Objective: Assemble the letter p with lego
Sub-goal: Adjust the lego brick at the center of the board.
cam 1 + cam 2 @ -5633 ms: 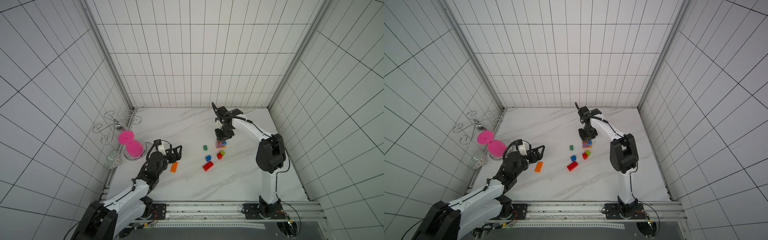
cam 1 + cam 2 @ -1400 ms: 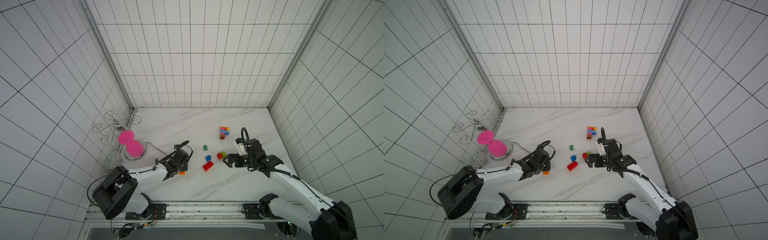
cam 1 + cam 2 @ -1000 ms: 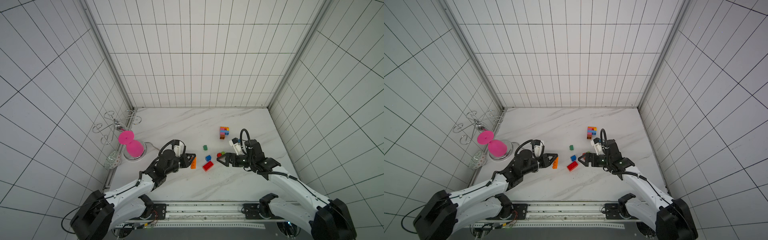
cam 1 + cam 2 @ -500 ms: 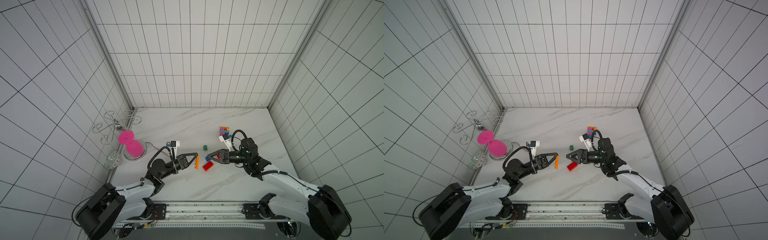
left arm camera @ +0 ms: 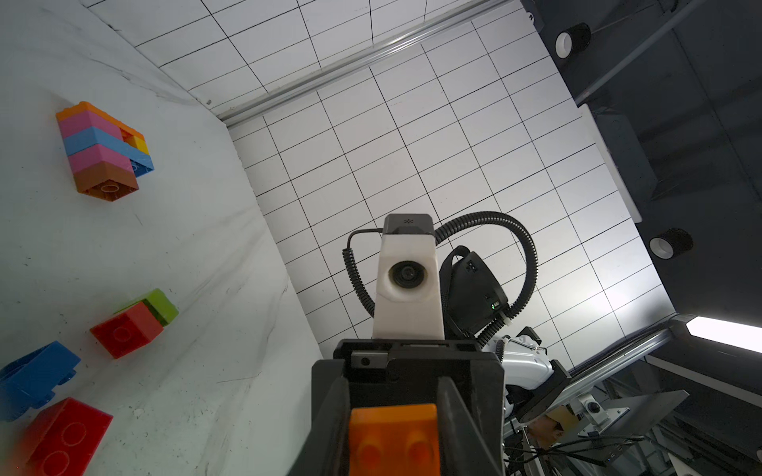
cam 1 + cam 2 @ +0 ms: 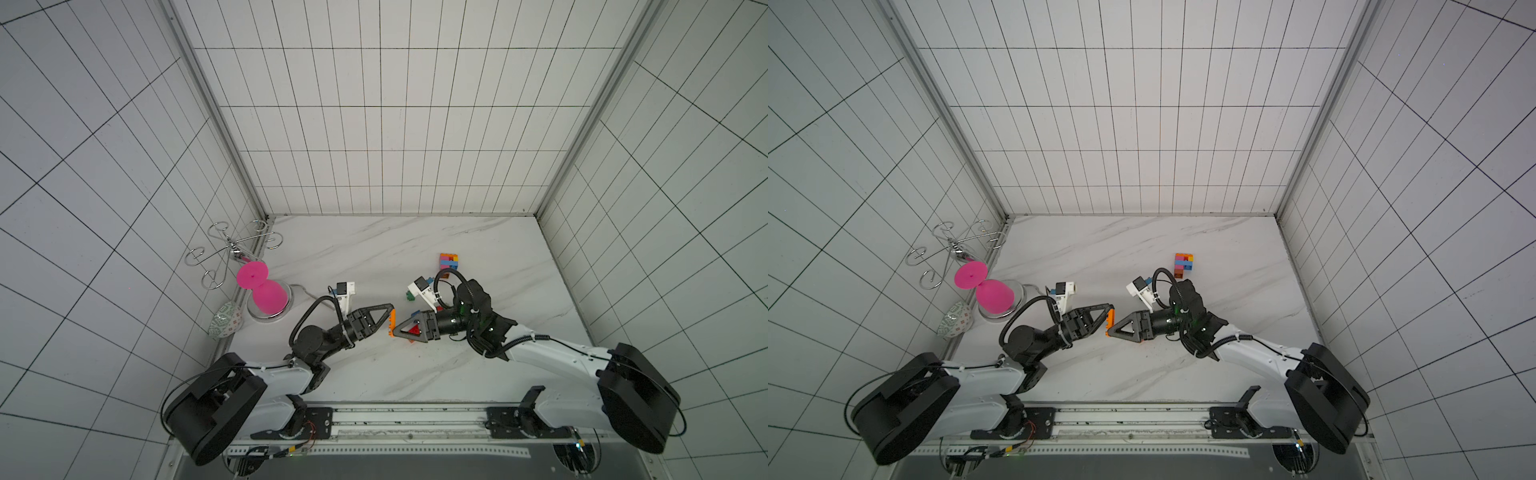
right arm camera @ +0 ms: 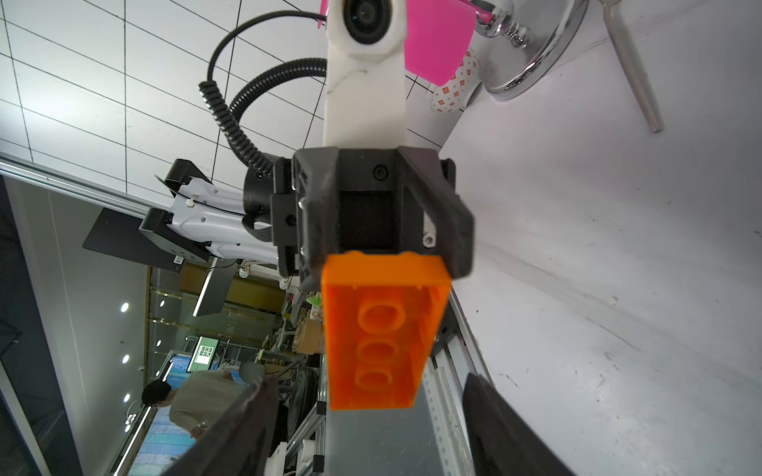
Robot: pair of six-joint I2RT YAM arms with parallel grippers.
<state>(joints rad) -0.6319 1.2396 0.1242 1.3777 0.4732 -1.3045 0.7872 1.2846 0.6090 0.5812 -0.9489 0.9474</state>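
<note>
Above marbled tabletop (image 6: 415,249), tiled walls (image 6: 395,124) around, left gripper (image 6: 389,319) clamps orange brick (image 6: 391,325); right gripper (image 6: 397,331) gapes.

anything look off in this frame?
Nothing spilled or damaged. Only oddity: the multicolour lego stack lies on its side on the table. Left gripper holds an orange brick in mid-air, right gripper open around its free end.

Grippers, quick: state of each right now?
Left gripper: shut on the orange brick.
Right gripper: open, its fingers either side of that brick, not touching it.
</note>
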